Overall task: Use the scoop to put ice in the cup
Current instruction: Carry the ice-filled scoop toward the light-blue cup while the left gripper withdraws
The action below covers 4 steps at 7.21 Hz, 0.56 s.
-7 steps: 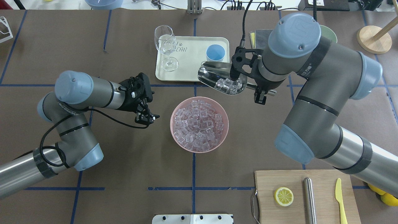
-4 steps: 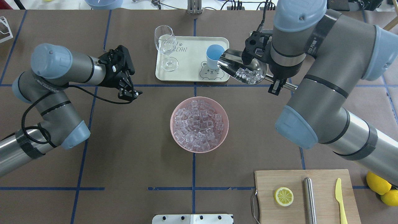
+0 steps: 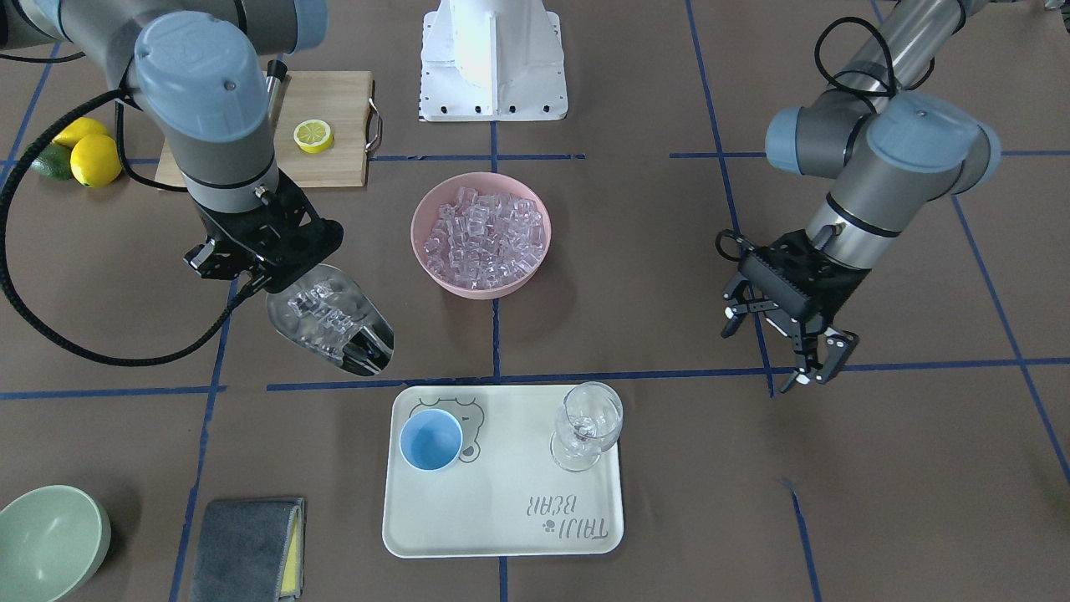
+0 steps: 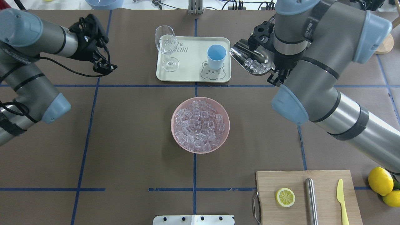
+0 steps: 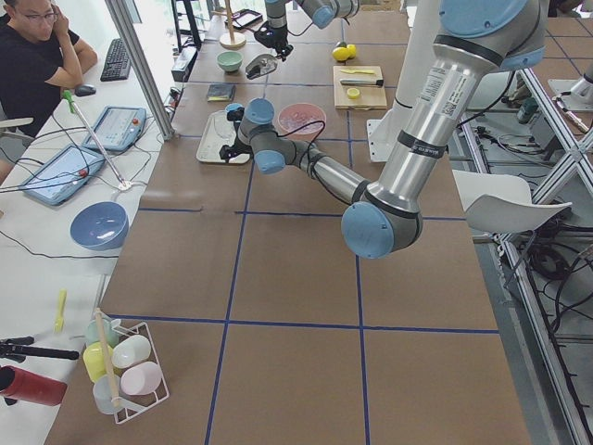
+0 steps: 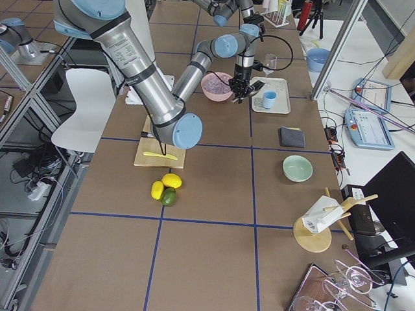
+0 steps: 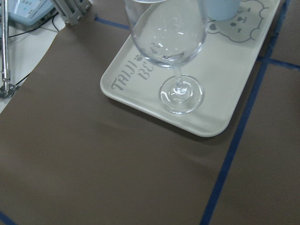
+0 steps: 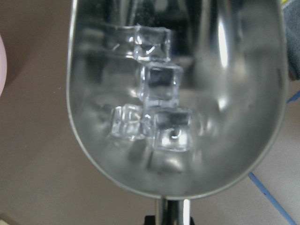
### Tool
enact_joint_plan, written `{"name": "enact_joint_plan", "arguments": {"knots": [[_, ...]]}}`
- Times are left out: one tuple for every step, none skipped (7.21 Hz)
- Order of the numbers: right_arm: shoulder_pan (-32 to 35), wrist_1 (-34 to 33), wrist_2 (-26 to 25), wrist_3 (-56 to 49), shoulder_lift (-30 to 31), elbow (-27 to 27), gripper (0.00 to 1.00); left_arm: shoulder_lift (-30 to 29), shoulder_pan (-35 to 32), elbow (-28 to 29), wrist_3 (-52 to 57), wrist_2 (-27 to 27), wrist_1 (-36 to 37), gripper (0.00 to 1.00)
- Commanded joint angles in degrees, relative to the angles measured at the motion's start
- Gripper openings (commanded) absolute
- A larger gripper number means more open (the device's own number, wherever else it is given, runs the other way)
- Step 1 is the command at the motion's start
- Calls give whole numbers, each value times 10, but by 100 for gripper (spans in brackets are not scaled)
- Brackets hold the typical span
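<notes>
1. Right hand (image 4: 276, 78) was clamped on the scoop (image 4: 253, 59) by its handle, hovering just beside the cup (image 4: 216, 56).
2. Some ice (image 8: 154, 108) sat in the scoop.
3. Left hand (image 3: 773, 351) hung spread, well away from the cup.

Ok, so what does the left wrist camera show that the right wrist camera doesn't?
Only the left wrist view: the wine glass standing upright on the cream tray, with the bottom of the blue cup at the top edge. Only the right wrist view: the scoop seen from close up, holding a few ice cubes. Both: the brown table cover crossed by blue tape lines.
</notes>
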State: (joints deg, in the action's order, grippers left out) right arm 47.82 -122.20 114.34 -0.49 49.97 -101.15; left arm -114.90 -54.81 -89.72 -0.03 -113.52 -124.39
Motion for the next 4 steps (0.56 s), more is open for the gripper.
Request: {"name": "enact_joint_plan", "arguments": {"knots": [[17, 38, 38, 30, -31, 84, 0, 19, -62, 9, 4, -3, 25, 100], [18, 43, 40, 34, -30, 96, 0, 21, -69, 26, 5, -3, 21, 100], [18, 46, 37, 53, -48, 129, 0, 21, -80, 36, 2, -3, 24, 100], [17, 43, 35, 54, -71, 167, 0, 21, -92, 42, 1, -4, 32, 100]]}}
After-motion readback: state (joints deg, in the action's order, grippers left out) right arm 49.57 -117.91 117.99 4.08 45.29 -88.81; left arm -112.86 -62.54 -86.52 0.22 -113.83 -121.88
